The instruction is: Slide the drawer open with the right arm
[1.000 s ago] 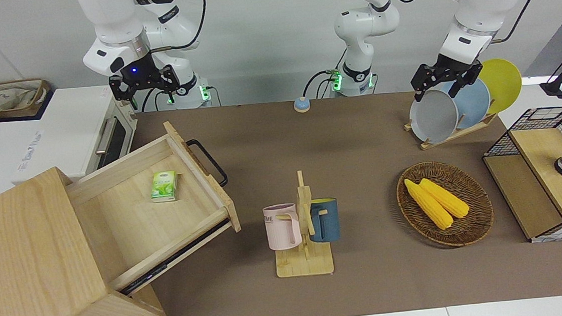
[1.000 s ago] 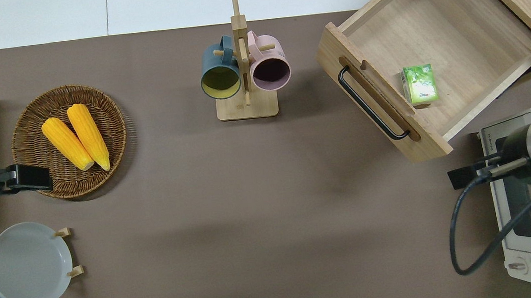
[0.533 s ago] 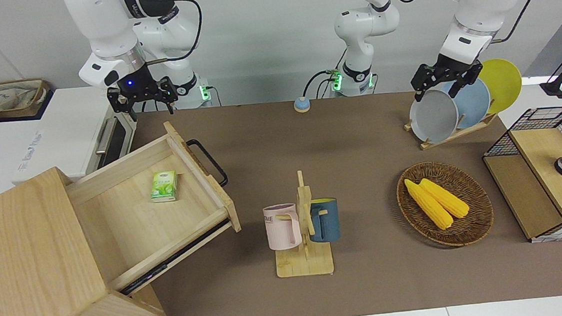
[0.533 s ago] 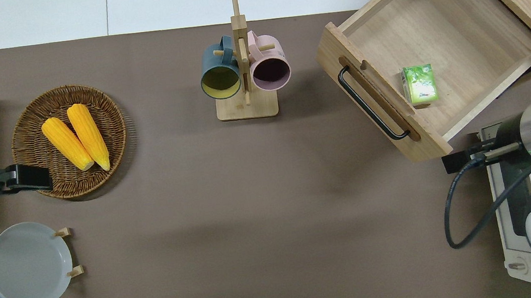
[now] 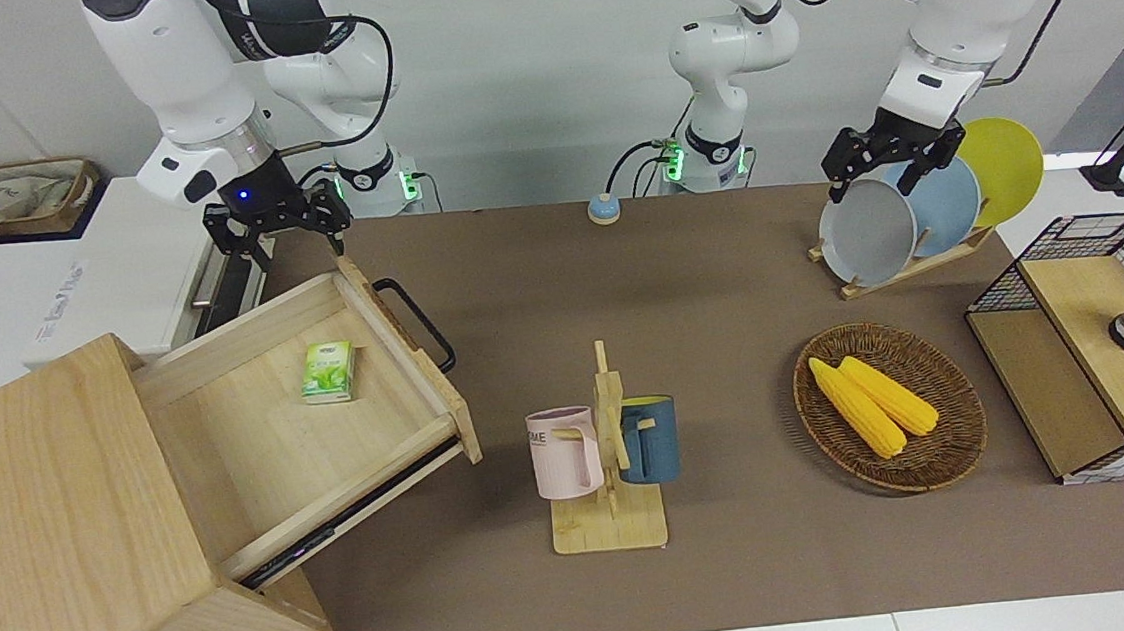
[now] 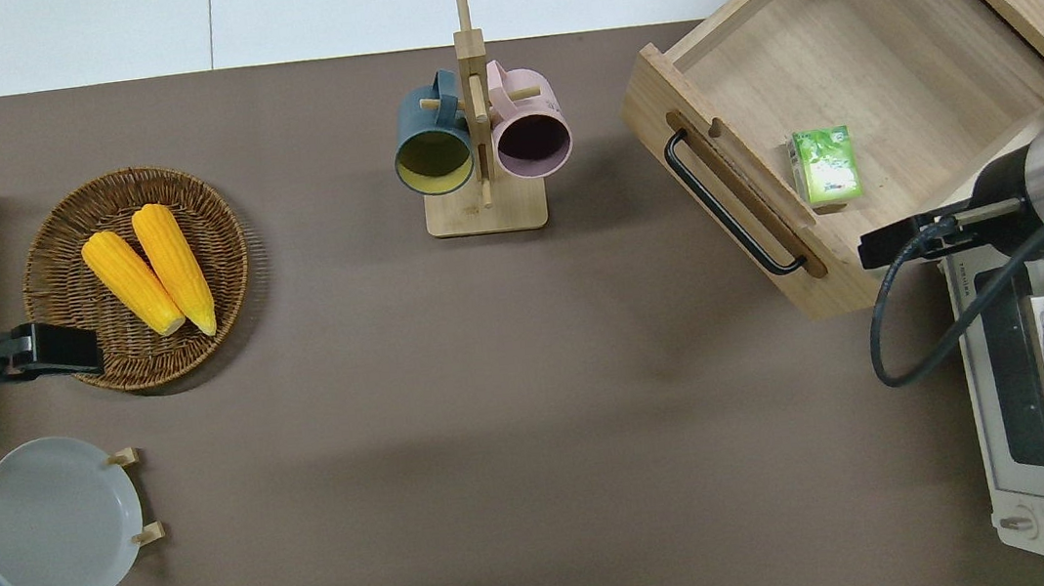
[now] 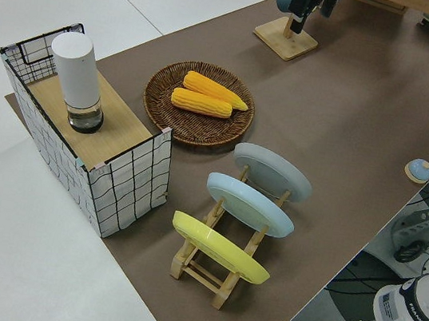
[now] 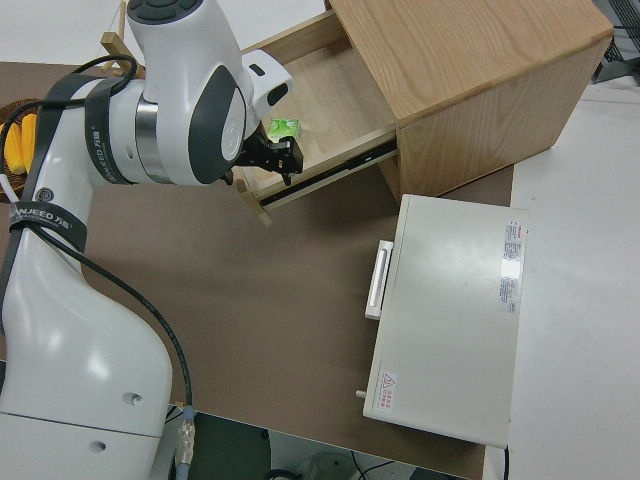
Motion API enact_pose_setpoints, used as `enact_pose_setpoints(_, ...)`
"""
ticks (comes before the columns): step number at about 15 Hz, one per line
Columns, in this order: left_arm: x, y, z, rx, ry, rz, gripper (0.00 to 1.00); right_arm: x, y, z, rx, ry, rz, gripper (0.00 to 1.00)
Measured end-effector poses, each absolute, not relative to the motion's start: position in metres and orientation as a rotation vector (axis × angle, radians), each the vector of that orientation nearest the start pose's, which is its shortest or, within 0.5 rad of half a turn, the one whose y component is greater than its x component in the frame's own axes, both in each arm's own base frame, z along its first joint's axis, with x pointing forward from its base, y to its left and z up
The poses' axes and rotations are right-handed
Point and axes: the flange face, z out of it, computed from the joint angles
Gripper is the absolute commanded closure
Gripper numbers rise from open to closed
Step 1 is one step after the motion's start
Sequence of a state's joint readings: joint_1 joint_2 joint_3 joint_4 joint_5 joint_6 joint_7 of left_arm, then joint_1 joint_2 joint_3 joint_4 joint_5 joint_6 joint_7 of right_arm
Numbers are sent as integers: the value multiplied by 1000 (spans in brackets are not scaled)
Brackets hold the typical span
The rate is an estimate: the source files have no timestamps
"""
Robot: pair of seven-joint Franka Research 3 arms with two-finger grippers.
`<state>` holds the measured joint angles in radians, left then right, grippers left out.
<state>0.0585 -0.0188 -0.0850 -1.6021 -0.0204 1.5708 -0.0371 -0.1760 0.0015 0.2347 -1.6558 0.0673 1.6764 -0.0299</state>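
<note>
Hovering over the drawer's corner nearest the toaster oven, the right gripper had its fingers spread, clasping nothing. The drawer stood pulled well out of its cabinet, a green carton inside, black handle untouched. The left arm was parked.

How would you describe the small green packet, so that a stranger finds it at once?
Find the pale-wood cabinet at the right arm's end of the table; its drawer stands pulled out. The small green packet lies flat inside, the only thing in the drawer.
</note>
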Motion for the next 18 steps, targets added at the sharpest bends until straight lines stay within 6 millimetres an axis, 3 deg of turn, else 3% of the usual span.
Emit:
enact_pose_setpoints(7, 548, -17, 620, -3160, -17, 21, 5, 570, 41, 632, -3108, -143, -150, 11)
enact_pose_setpoints(18, 548, -17, 620, -3160, -17, 21, 5, 564, 32, 639, -3149, -130, -95, 11)
